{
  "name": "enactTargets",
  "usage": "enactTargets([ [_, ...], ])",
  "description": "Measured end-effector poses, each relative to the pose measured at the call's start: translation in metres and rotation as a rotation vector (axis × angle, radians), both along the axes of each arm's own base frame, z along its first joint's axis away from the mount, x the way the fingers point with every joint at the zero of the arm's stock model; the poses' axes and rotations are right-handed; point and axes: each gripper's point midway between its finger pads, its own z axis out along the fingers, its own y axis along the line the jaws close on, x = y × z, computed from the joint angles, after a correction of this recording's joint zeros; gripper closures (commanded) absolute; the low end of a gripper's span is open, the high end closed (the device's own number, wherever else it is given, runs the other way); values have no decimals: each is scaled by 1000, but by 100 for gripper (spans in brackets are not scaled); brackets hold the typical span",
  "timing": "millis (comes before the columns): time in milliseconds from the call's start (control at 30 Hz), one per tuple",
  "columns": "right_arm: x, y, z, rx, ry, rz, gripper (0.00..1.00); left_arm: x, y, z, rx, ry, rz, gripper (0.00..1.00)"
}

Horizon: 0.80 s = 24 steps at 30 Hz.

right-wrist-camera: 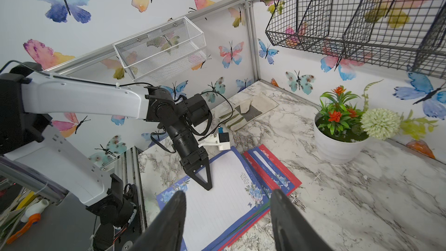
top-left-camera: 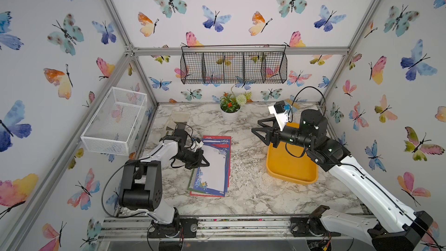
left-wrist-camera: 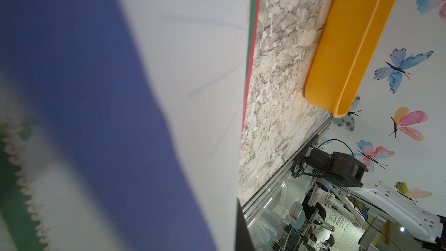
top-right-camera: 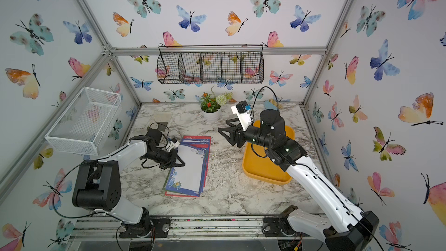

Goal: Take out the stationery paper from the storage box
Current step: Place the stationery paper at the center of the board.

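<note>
— Where to look for the stationery paper (top-left-camera: 214, 172)?
— Found flat on the desk (top-left-camera: 248, 189), in a fanned stack, fully outside the storage box (top-left-camera: 292, 181). Saw no sheet in the part of that tray not hidden by the right arm.

— Which way from the box?
— Off to the robot's left of it, with a strip of bare marble between. Lay lengthwise from the front edge toward the back wall, slightly tilted.

— And the left gripper (right-wrist-camera: 208, 185)?
— Pressed together, a little above the desk, on the top blue-bordered sheet near its left long edge. Looked to be pinching that sheet, not merely resting on it. Got mostly blurred paper up close from its wrist view.

— The right gripper (top-left-camera: 255, 126)?
— Spread, holding nothing, raised above the desk between box and stack, aimed toward the stack.

— Of the 2 arms, which nearer?
— Judged the left, right at the sheets, with the right well apart from them. Looked close to done, with the paper out. Seemed to call only for a release and a retreat across the short axis.
</note>
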Motion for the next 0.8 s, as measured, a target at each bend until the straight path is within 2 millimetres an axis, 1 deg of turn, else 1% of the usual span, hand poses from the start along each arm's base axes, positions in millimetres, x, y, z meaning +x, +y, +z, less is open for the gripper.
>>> enactTargets([
  [167,-4,-3,5,7,-11,0,41,5,13,-26,61,73,21,100],
  [233,-5,-4,5,7,-11,0,41,4,18,-34,88,94,25,98],
  [400,-6,-5,0,-12,5,-2,41,6,29,-44,152,112,30,94],
  [533,-6,-7,-4,-27,11,-10,40,5,31,-52,171,134,26,92],
  [567,-5,-7,-5,-29,10,-13,41,5,32,-53,175,137,24,90],
  [667,-4,-7,-6,-34,7,-17,40,4,33,-54,180,137,20,78],
  [733,-3,-7,-6,-37,6,-20,40,4,33,-54,185,136,18,61],
  [800,-1,-7,-7,-39,6,-28,40,4,35,-55,200,135,17,48],
])
